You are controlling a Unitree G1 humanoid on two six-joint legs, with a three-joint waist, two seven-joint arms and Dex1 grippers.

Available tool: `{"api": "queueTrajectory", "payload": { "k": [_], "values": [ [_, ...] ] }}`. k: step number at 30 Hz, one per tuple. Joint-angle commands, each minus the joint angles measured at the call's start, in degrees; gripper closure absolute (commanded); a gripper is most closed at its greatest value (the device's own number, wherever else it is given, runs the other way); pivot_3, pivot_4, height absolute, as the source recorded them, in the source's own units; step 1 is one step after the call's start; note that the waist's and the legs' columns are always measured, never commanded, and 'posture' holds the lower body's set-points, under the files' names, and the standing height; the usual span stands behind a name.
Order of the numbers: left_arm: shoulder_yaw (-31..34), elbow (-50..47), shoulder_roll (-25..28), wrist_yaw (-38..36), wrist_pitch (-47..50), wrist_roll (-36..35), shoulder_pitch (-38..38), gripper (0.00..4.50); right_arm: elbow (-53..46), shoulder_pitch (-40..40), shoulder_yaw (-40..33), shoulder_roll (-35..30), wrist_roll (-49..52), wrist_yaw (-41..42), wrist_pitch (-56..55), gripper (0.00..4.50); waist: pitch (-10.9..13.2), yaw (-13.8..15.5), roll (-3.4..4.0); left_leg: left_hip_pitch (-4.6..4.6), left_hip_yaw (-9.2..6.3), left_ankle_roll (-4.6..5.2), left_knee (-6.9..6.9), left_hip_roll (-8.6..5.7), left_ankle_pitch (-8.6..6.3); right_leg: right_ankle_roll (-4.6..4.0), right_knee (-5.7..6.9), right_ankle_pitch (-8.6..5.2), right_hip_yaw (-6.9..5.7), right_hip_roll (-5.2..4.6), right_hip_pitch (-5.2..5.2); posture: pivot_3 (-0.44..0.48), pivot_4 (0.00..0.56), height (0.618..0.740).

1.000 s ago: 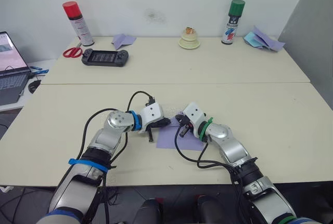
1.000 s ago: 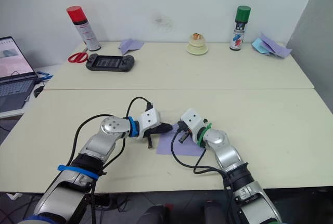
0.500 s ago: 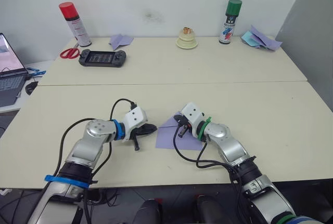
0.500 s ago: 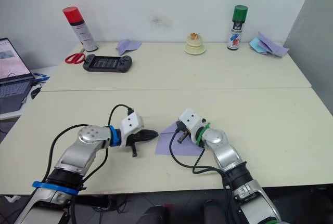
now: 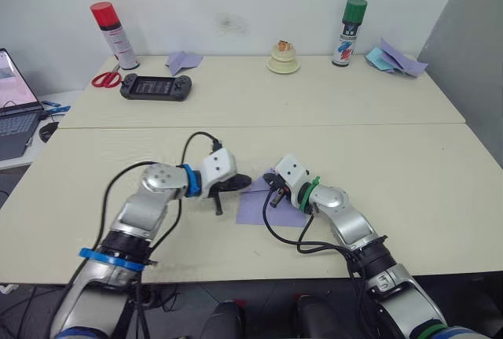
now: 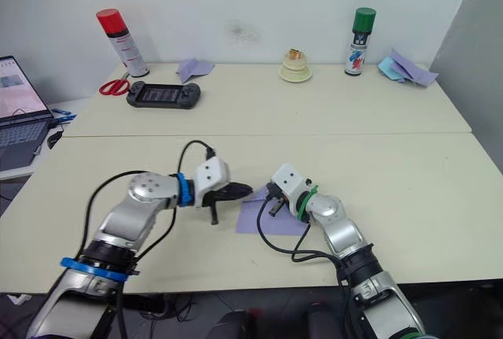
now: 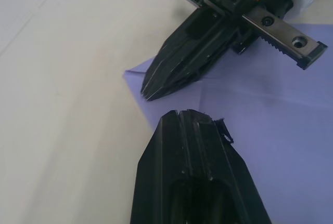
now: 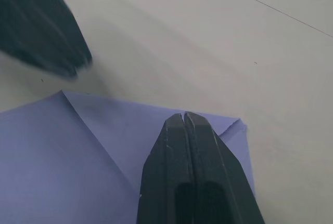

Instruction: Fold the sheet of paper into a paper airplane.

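- The sheet of paper (image 5: 266, 207) lies flat on the near tabletop (image 5: 409, 174), between the two arms, lavender, with both far corners folded down into diagonal flaps
- The right end effector (image 8: 186, 117) has its two black fingers pressed together, tips down on the folded part of the sheet near its far edge
- The left end effector (image 7: 183, 114) also has its fingers pressed together and holds nothing; its tip sits at the sheet's left edge, close to the right one's tip, with a small gap between the two in the left wrist view
- On the far tabletop (image 5: 314, 95), at the left, stand a red-capped spray can (image 5: 108, 34), red-handled scissors (image 5: 103, 80) and a black game console (image 5: 154, 86)
- Just behind the console lies a small lavender folded paper dart (image 5: 183, 60)
- Near the middle of the far tabletop sits a small cream-coloured object (image 5: 282, 58); to its right a green-capped spray can (image 5: 350, 21) and a loose pile of lavender and light blue papers (image 5: 395, 58)
- A laptop (image 5: 14, 107) stands open at the far left, off the tabletops
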Motion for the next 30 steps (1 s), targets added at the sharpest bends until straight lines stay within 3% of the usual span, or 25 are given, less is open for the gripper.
{"api": "queueTrajectory", "payload": {
  "k": [1,10,15,23,30],
  "values": [
    [-1.23,4.62,-1.63,1.26,-4.25,2.52,-2.91,4.47,1.69,0.93,0.53,-0.52,-1.2,-0.17,1.4,4.5,0.0,-0.04,0.0,0.0,0.0,0.0,-0.01,0.0,0.0,0.0,0.01,0.0,-0.01,0.0,0.0,0.0,0.15,0.722],
    [-2.94,13.48,-3.62,0.01,-7.41,4.72,-4.31,4.47,-0.65,1.89,-0.54,-1.1,-0.96,-1.44,-1.03,4.5,0.0,0.11,-0.01,-0.01,0.02,0.0,0.0,-0.04,0.0,0.0,0.0,0.0,-0.03,-0.02,0.0,0.0,0.15,0.722],
    [-3.52,12.83,-3.74,-0.6,-7.78,5.01,-2.88,4.47,-11.78,3.8,-4.93,-3.0,2.33,-1.39,-3.65,4.5,0.04,0.36,-0.01,-0.12,-0.01,0.0,0.01,-0.05,0.0,0.01,-0.01,0.0,-0.03,-0.02,-0.06,0.0,0.15,0.722],
    [-3.74,13.91,-4.65,-0.29,-8.57,5.4,-3.16,4.47,-31.96,13.26,-9.92,-14.47,7.87,5.61,6.44,4.5,0.05,1.23,-0.01,-0.32,-0.09,0.0,-0.01,-0.06,-0.01,0.02,-0.21,-0.01,-0.1,-0.05,-0.12,0.0,0.15,0.722],
    [-3.91,15.62,-5.45,-0.29,-9.76,5.76,-4.18,4.47,-39.33,22.67,-12.13,-24.6,10.11,9.62,13.94,4.5,0.1,1.42,-0.06,-0.46,-0.1,0.0,0.02,-0.11,-0.01,0.03,-0.43,-0.01,-0.15,-0.07,-0.09,0.0,0.15,0.722]
  ]
}}
